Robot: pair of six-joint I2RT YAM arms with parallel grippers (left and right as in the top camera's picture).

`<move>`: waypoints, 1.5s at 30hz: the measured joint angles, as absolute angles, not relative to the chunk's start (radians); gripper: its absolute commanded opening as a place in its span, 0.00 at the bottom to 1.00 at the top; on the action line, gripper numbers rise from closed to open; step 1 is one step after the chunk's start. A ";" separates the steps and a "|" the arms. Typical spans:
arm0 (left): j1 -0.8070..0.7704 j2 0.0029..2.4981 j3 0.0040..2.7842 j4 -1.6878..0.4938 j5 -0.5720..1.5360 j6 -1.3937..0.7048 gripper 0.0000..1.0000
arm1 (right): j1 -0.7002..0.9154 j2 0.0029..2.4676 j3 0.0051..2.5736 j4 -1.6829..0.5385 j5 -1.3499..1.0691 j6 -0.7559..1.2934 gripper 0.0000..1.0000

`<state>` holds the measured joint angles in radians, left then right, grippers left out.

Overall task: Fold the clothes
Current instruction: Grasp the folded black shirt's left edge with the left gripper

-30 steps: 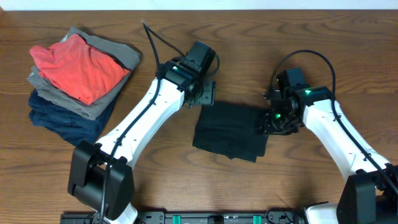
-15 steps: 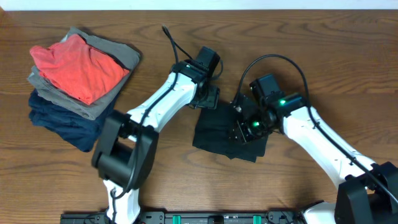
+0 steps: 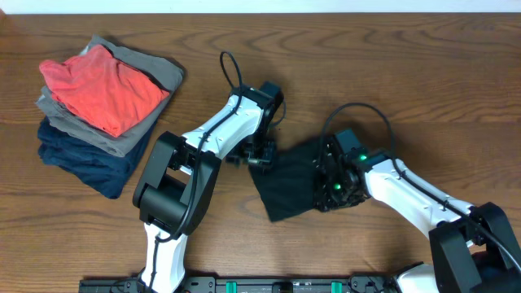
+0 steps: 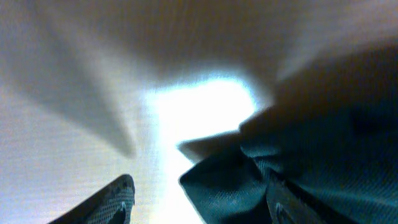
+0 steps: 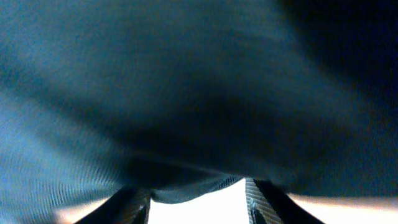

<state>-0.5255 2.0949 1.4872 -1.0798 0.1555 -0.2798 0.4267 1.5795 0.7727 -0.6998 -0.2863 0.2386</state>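
The black T-shirt (image 3: 286,185) lies folded into a small skewed rectangle at the table's middle. My left gripper (image 3: 261,155) sits at its upper left corner. In the left wrist view its fingers (image 4: 202,208) are apart, with a corner of the dark fabric (image 4: 298,155) between them, close to the right finger. My right gripper (image 3: 329,184) is on the shirt's right edge. In the right wrist view its fingers (image 5: 196,208) are apart, and the fabric (image 5: 186,93) fills the frame with one edge drooping between them. No logo shows.
A stack of folded garments stands at the back left: red-orange (image 3: 102,85) on top, grey (image 3: 151,69) under it, navy (image 3: 77,155) at the bottom. Brown wooden table (image 3: 423,57) runs all around. Both arms' cables arch above the shirt.
My right gripper has moved toward the front, onto the shirt's right side. My left gripper has dropped slightly toward the front. The shirt has narrowed and turned askew.
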 measured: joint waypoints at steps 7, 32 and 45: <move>-0.535 2.095 1.487 -1.243 0.256 -0.375 0.69 | 0.310 1.581 0.769 -0.312 -0.103 0.281 0.58; -0.321 1.871 1.488 -0.829 0.384 -0.331 0.97 | 0.278 1.581 0.773 -0.547 0.037 0.285 0.77; -0.322 2.127 1.487 -0.741 0.675 -0.177 0.99 | 0.278 1.581 0.773 -0.564 0.042 0.285 0.78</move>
<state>-0.3218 2.1269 1.4872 -0.7410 0.6746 -0.1772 0.2779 1.5810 0.7727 -0.5636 0.0418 0.2852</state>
